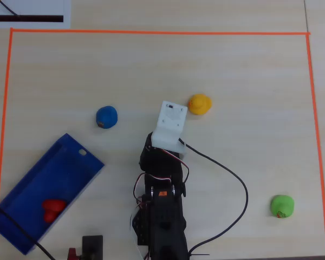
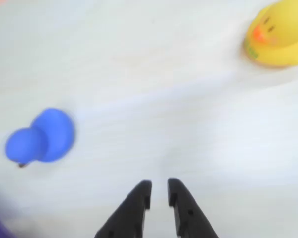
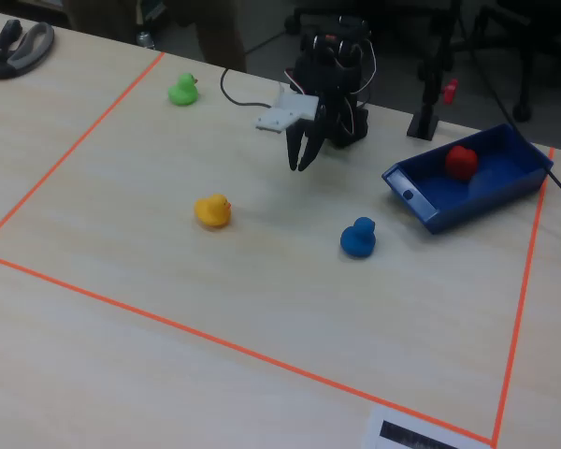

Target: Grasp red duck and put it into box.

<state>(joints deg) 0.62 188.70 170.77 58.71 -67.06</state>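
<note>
The red duck (image 1: 53,208) lies inside the blue box (image 1: 59,170) at the lower left of the overhead view. In the fixed view the red duck (image 3: 462,161) sits in the box (image 3: 449,210) at the right. My gripper (image 2: 159,191) is empty, its black fingers nearly together with a narrow gap, above bare table. In the fixed view the gripper (image 3: 299,166) hangs in front of the arm base, well left of the box. In the overhead view the white wrist mount (image 1: 170,123) hides the fingers.
A blue duck (image 1: 106,117) (image 2: 39,136) (image 3: 358,238), a yellow duck (image 1: 199,104) (image 2: 278,37) (image 3: 212,210) and a green duck (image 1: 282,206) (image 3: 182,90) stand on the table. Orange tape (image 1: 151,32) borders the work area. A black cable (image 1: 233,179) trails from the arm.
</note>
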